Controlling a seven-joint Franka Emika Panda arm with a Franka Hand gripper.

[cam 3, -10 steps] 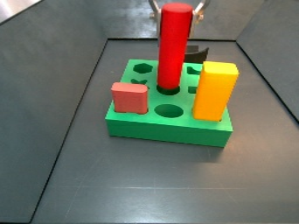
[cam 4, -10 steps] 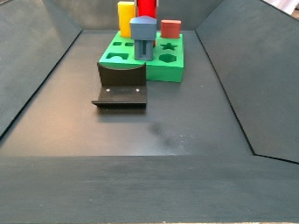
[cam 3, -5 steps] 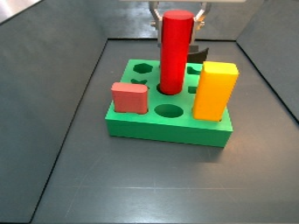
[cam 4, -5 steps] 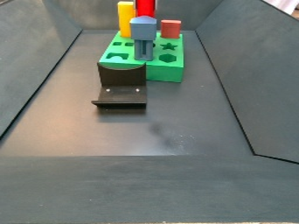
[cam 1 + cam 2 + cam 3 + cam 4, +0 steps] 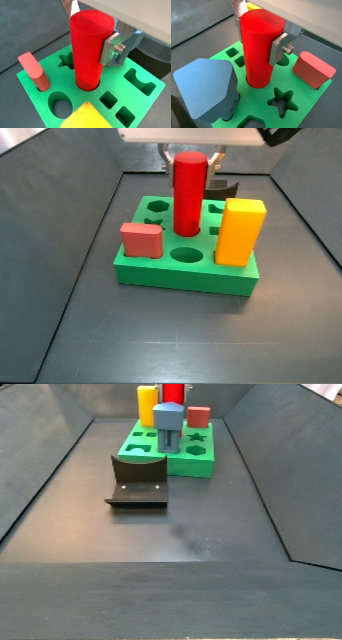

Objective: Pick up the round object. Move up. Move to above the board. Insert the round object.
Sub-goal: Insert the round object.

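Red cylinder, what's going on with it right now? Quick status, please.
Gripper above the board, shut on the red cylinder. Cylinder upright, lower end in a round hole. Yellow block and salmon block close by, not touching.

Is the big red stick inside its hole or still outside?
Inside. The round object stands upright with its lower end in a round hole of the board, the gripper around its top.

Hidden and cropped parts

The tall bright red cylinder peg (image 5: 89,50) hid one silver gripper (image 5: 93,30) finger in both wrist views. The grey-blue pentagonal peg (image 5: 168,422) mostly screened it in a side view, and the yellow block (image 5: 86,117) was cut off.
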